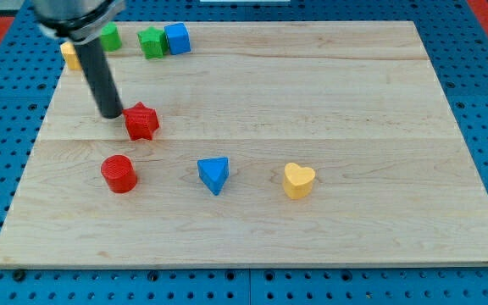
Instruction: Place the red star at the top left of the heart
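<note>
The red star (142, 121) lies on the wooden board at the view's left of centre. The yellow heart (298, 180) lies right of centre, lower down, well to the right of the star. My tip (111, 114) rests on the board just left of the red star, close to it or touching its left edge. The dark rod rises from there toward the view's top left.
A red cylinder (119, 173) sits below the star. A blue triangular block (214, 174) lies between the cylinder and the heart. Along the top left edge stand a green block (109, 36), a green star (152, 41), a blue cube (177, 38) and a yellow block (71, 56) partly behind the rod.
</note>
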`<state>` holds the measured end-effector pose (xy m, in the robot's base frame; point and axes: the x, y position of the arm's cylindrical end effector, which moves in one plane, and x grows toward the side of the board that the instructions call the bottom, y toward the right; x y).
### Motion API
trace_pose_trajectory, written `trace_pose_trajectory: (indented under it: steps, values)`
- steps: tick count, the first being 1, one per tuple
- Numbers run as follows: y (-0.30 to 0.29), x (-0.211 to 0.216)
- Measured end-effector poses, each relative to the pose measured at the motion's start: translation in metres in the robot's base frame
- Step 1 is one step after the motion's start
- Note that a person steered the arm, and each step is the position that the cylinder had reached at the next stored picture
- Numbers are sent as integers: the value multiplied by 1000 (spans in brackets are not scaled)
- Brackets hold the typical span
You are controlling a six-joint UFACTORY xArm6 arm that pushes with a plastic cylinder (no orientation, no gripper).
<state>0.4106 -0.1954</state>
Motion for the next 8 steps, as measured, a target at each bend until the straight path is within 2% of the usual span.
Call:
trace_pose_trajectory:
  steps: [1, 2, 3, 4, 5, 6, 7, 8]
  values:
    - [33, -9]
    - [122, -30]
    - [92, -32]
    - [29, -2]
    - [87, 31]
    - [171, -18]
    - [145, -36]
    - [180, -78]
